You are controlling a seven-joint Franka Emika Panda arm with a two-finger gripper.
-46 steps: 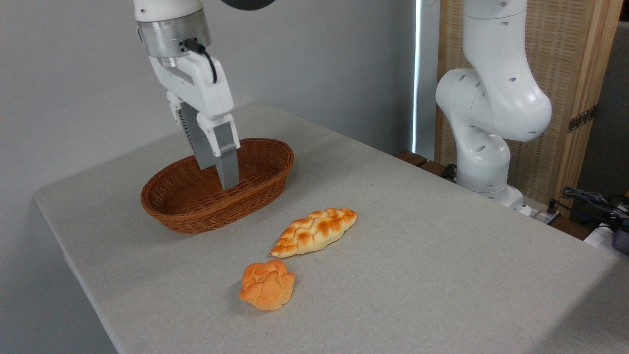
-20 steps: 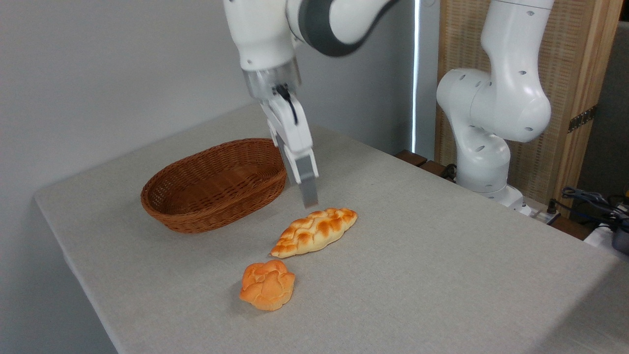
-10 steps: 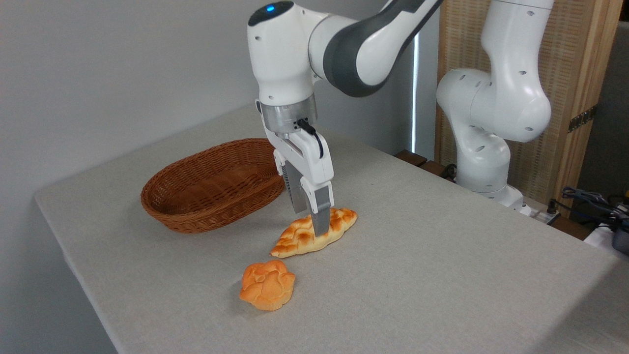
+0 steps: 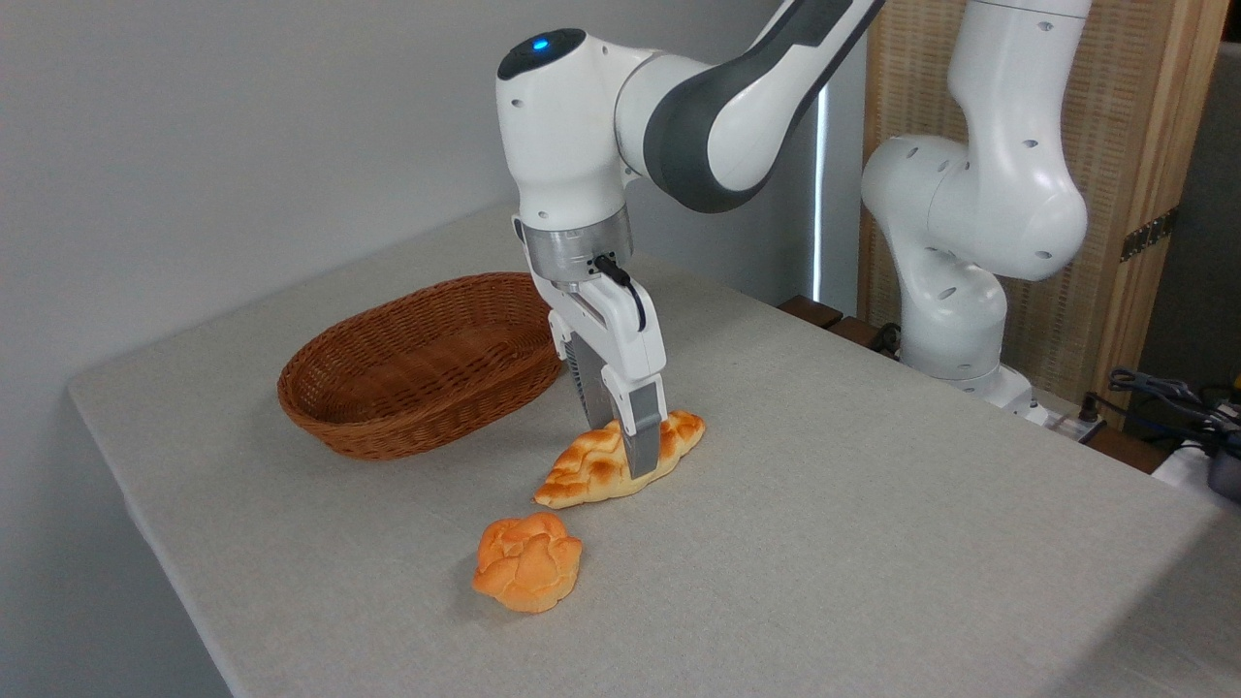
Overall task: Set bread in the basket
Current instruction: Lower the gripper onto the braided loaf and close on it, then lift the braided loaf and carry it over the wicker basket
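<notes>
Since the picture half a second back, the gripper (image 4: 630,456) has sunk lower, and its fingers now straddle the bread (image 4: 591,469) at the middle of the loaf; a second back it hung above the loaf, and before that it stood over the basket (image 4: 388,427). The bread, the basket and the bun have not shifted.

Taking the bread as the mark: the basket sits to its left and a little farther back on the table (image 4: 873,543), near but not touching, and it holds nothing. The bun (image 4: 528,562), rounder and orange, lies just in front of the bread's left tip, close by but apart from it. The bread itself lies flat on the grey cloth, slanting from its near left tip up to its far right tip, outside the basket.

The gripper comes down almost upright over the bread. Its near finger (image 4: 643,441) crosses the front of the loaf and hides a strip of the crust; the far finger shows behind the loaf's top edge. The jaws stand apart with the loaf between them, but whether they already press on it I cannot tell.

To the right of the bread and well back, the arm's white base (image 4: 955,330) stands at the table's far edge, before a wooden screen (image 4: 1125,145). Farther right, some cables (image 4: 1163,397) lie off the table.
</notes>
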